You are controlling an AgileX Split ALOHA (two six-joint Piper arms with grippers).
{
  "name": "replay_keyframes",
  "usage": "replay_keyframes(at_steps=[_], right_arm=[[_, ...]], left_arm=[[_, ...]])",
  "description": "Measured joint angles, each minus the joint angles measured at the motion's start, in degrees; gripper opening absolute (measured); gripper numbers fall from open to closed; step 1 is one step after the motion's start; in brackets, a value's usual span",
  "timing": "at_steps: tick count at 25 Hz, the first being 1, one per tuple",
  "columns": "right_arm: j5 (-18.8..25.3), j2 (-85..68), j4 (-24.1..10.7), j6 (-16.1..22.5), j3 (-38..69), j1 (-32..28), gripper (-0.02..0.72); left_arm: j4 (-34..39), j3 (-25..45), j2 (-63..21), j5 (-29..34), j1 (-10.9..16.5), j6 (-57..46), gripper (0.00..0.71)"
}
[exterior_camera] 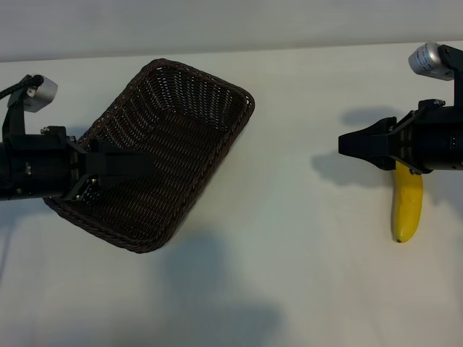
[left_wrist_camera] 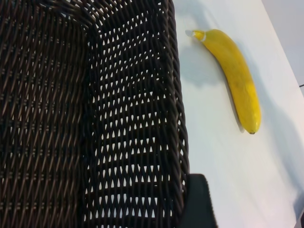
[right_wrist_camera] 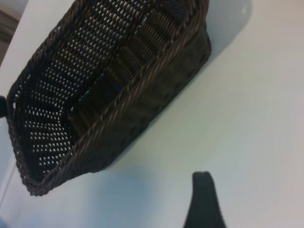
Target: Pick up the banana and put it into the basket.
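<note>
Under the right gripper (exterior_camera: 346,146), partly covered by the arm's dark body, lies the banana (exterior_camera: 406,206), flat on the white table (exterior_camera: 304,238) with only its lower length poking out past the hand. That gripper hangs above the fruit with its fingers spread fairly wide and nothing between them, pointing across the table toward the basket (exterior_camera: 173,144); I judge it is placed there because it is the nearer arm and has only to tip down and turn to take the fruit, a grasp not yet begun. The banana itself is smooth, bright yellow and gently curved, with a pale pointed stem at one end and a small dark tip at the other, and no bruising that I can make out; it looks firm enough to be pinched across its middle without slipping. Well apart from this hand, across a bare stretch of table, sits the basket, dark brown woven wicker with low sides and rounded corners, set at an angle and with nothing in it. Farthest from the right hand, the left gripper (exterior_camera: 119,170) hovers over the basket's near end, fingers also wide and holding nothing, seemingly just waiting there or ready to steady the basket.
</note>
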Motion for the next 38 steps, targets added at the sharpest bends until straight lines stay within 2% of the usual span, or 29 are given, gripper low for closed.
replay_keyframes(at_steps=[20, 27, 38], right_arm=[[0.00, 0.00, 0.00, 0.00, 0.00, 0.00, 0.513], [0.10, 0.00, 0.00, 0.00, 0.00, 0.00, 0.513], [0.17, 0.00, 0.00, 0.00, 0.00, 0.00, 0.513]], left_arm=[[0.00, 0.00, 0.00, 0.00, 0.00, 0.00, 0.571], [1.28, 0.00, 0.00, -2.84, 0.00, -0.49, 0.571], [3.24, 0.00, -2.11, -1.30, 0.00, -9.39, 0.571]])
